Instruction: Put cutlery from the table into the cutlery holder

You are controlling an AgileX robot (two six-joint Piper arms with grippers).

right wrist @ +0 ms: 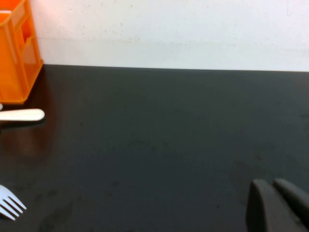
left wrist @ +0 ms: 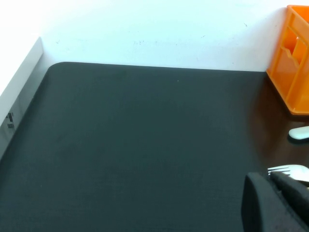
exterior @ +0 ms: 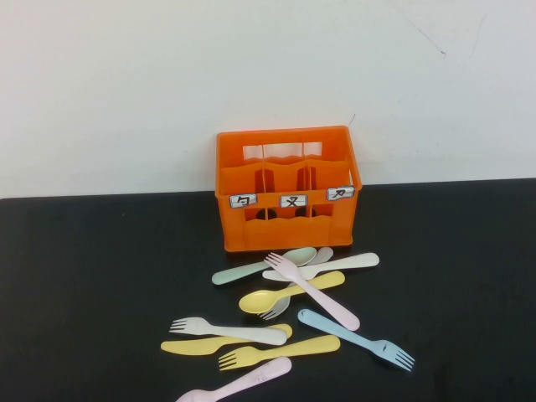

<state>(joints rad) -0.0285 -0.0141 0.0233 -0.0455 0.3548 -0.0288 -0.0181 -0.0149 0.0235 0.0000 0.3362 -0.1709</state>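
The orange cutlery holder (exterior: 287,188) stands at the back of the black table (exterior: 92,276), with nothing seen inside it. The cutlery lies in a loose pile in front of it: a pink fork (exterior: 311,291), a blue fork (exterior: 356,339), a yellow spoon (exterior: 289,293), a sage green spoon (exterior: 264,265), a cream knife (exterior: 322,266), a white fork (exterior: 228,330) and a yellow fork (exterior: 279,352). Neither arm shows in the high view. My left gripper (left wrist: 264,178) is shut and empty, well above the table left of the pile. My right gripper (right wrist: 271,184) is shut and empty, right of the pile.
A white wall (exterior: 268,67) runs behind the table. The holder's side (left wrist: 292,58) and white fork tines (left wrist: 289,170) show in the left wrist view. The holder's side (right wrist: 17,53), a cream handle (right wrist: 21,115) and blue fork tines (right wrist: 9,203) show in the right wrist view.
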